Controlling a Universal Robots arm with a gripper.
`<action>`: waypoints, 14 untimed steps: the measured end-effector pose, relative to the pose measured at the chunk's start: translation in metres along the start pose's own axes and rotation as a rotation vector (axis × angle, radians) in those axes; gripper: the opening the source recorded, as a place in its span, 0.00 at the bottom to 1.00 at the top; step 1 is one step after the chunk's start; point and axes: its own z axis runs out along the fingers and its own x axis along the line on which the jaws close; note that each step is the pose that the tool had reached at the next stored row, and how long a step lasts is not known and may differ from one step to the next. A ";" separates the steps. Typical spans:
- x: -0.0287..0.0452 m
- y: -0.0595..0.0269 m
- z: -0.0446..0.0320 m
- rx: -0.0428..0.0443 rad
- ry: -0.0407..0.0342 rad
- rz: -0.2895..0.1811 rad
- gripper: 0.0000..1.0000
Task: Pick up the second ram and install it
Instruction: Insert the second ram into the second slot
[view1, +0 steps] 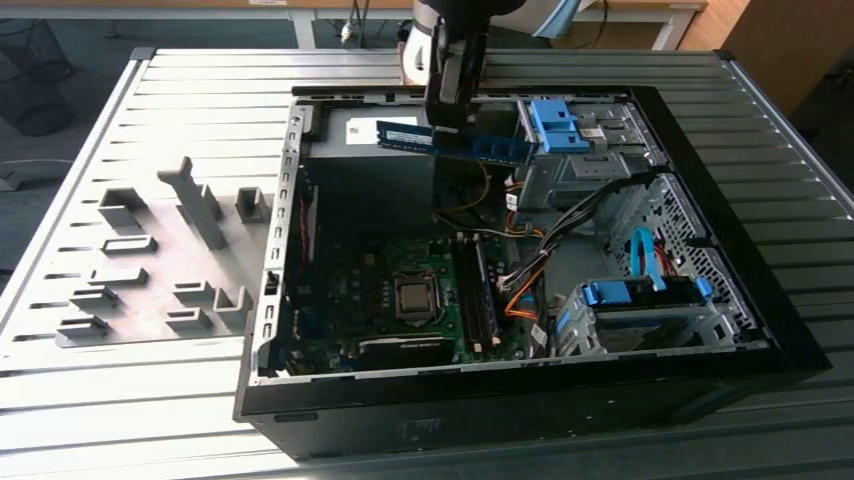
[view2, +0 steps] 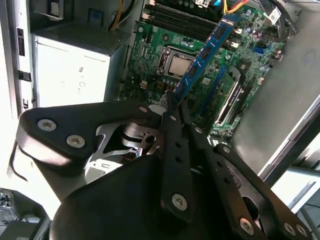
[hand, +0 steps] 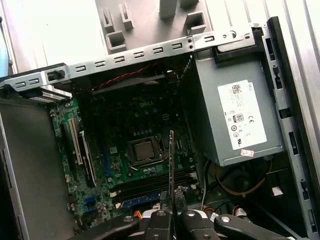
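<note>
We see the gripper (view2: 174, 99) with its jaws drawn narrow, pinched on the ram (view2: 205, 52). In the second wrist view the black fingers (view2: 171, 135) meet on the blue board. The stick runs away from them with its row of dark chips facing us. In the first wrist view we see the stick edge-on, a thin line rising from between the fingertips.

In the exterior view the ram hangs under the arm, roughly level and gripped from above near its middle. It is in the air over the far part of the open case (view1: 787, 330), touching nothing inside.

Well below it lies the green motherboard (view1: 360, 290), with the square socket (view1: 416, 297) near its middle. The long slots (view1: 477, 290) sit just to the exterior view's right of the socket. A blue strip along those slots may be a stick seated there, but we cannot be sure.

A grey power supply (hand: 240, 110) with a white label fills one corner of the case. A blue bracket (view1: 554, 125) stands just beyond the ram's end on the exterior view's right. Coloured cables (view1: 527, 285) run down beside the slots.

Outside the case, on the exterior view's left, grey blocks (view1: 134, 245) stand on the slatted metal table (view1: 200, 90), well apart from the gripper.
</note>
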 end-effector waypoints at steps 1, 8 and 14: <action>0.0000 0.0000 0.0000 0.0000 0.0000 0.000 0.14; 0.0000 0.0000 0.0000 0.0002 0.0000 0.006 0.14; 0.0000 0.0000 0.0006 0.0022 -0.0019 0.094 0.14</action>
